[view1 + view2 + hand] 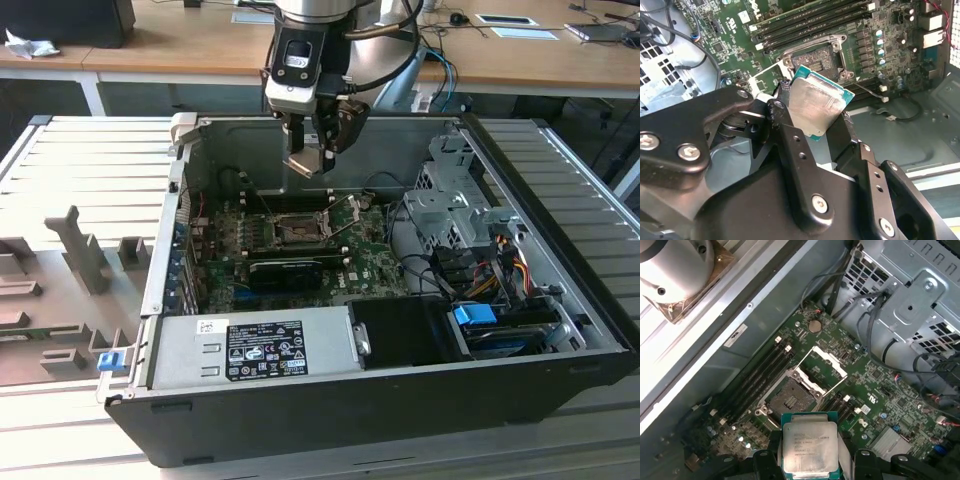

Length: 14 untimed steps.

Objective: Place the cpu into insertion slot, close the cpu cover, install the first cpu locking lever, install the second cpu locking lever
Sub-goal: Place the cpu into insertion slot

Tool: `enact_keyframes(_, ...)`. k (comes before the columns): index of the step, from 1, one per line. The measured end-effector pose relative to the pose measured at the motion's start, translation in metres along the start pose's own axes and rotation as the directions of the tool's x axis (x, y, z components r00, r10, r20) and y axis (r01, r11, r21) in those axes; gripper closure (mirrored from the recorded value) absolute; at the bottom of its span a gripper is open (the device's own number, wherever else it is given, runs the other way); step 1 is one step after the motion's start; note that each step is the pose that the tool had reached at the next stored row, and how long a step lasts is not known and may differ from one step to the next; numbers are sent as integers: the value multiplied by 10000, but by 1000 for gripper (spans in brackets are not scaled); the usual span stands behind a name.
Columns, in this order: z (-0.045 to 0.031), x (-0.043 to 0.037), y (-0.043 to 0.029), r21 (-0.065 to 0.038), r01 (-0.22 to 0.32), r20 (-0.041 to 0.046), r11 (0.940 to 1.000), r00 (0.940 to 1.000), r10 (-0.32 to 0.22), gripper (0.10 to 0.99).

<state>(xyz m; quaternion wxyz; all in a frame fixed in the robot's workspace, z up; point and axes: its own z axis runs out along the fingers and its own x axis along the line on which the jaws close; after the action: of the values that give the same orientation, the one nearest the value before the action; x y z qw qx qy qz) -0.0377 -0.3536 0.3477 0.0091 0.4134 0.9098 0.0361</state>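
The gripper (314,160) is clamped on the cpu (810,447), with one finger on each of two opposite edges and the silvery metal top facing the first wrist view. It hangs inside the open computer case (400,400), near the case's far wall and above the green motherboard (370,265), clear of it. The insertion slot (790,395) lies bare beside the long memory slots (755,375). The cpu cover (822,367) stands swung open at the slot's edge. The case rests on a grey slatted table (90,150).
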Motion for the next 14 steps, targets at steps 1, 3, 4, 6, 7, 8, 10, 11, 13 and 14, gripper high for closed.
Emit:
enact_keyframes(1, 1, 0, 0, -2, -109, 8, 9999, 9999, 109, 553)
enact_keyframes(3, 1, 0, 0, -4, -293, 21, 9996, 9996, 293, 553)
enact_keyframes(4, 1, 0, 0, -6, -366, 26, 9993, 9993, 366, 553)
enact_keyframes(6, 1, 0, 0, -8, -543, 39, 9985, 9985, 543, 553)
enact_keyframes(7, 2, 0, 0, -9, -581, 42, 9983, 9983, 581, 553)
enact_keyframes(8, 3, 0, 0, -11, -634, 45, 9980, 9980, 634, 553)
enact_keyframes(10, 4, 0, 0, -12, -709, 52, 9975, 9975, 709, 553)
enact_keyframes(11, 5, 0, 0, -12, -742, 54, 9972, 9972, 742, 553)
enact_keyframes(13, 6, 0, 0, -13, -817, 59, 9967, 9966, 817, 553)
enact_keyframes(14, 7, 0, 0, -14, -869, 63, 9962, 9962, 869, 553)
